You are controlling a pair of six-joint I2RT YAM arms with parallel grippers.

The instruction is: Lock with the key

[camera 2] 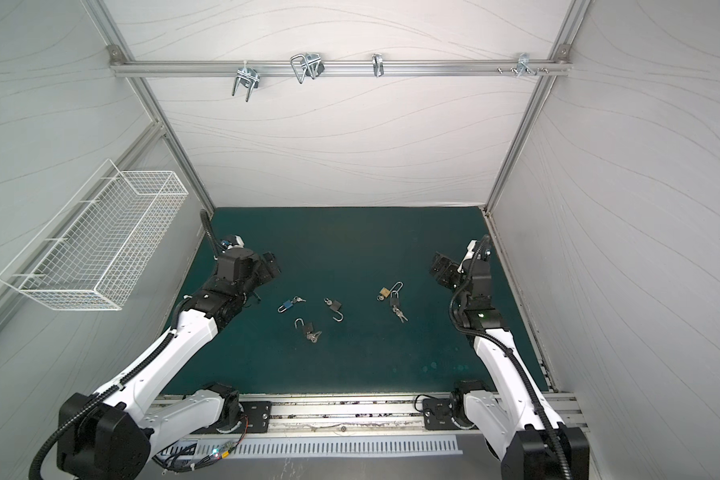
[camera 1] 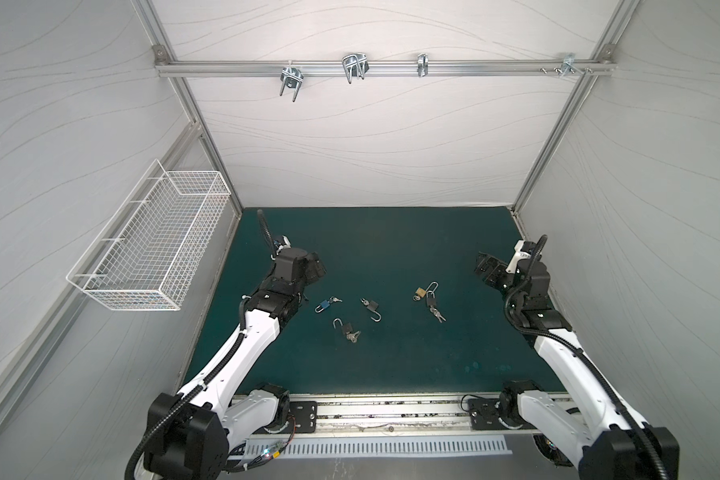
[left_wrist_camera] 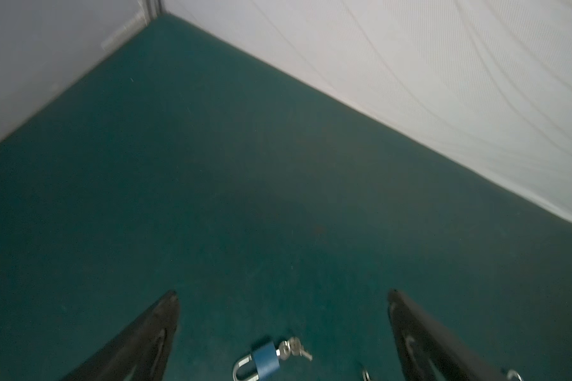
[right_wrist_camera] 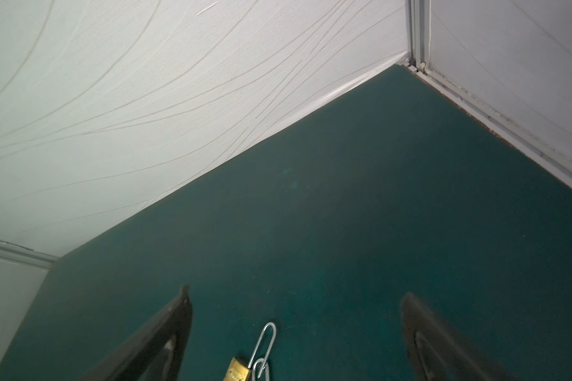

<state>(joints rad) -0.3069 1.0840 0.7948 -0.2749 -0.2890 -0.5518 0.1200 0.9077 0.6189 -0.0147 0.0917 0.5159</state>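
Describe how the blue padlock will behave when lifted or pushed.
The blue padlock, small with a metal shackle, is probably rigid and heavy for its size. Its keys are on a ring, so they would likely dangle. Lying flat on the mat, it should slide, not roll.

Probably a robotics lab cell, enclosed by an aluminium frame and white panelled walls — green mat underfoot.

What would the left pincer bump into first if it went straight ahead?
Probably the dark green table mat. The open left pincer tilts down toward it; the small blue padlock with keys sits back beneath it, seemingly out of line, though depth is unclear.
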